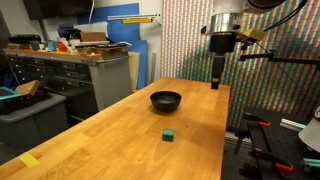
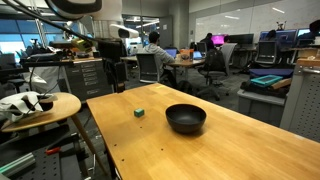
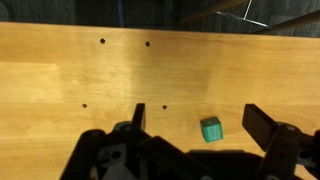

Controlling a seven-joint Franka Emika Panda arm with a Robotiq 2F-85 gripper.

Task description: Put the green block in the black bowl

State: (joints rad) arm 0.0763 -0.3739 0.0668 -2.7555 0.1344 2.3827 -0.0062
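Wrist view looks down on the wooden table, the largest thing here, a broad pale top with a few small dark holes in it. Next in size, the black bowl stands upright near the middle of that top in both exterior views, and as far as they show it holds nothing. The gripper hangs high over the far end of the table in an exterior view, well apart from bowl and block; in the wrist view its jaws stand wide apart and grip nothing. Smallest, the green block lies on the table apart from the bowl, seen in the wrist view between the 2 jaws, nearer 1 of them. I judge the task barely begun: 0 steps are done, and descent, grasp, carry and release all remain.
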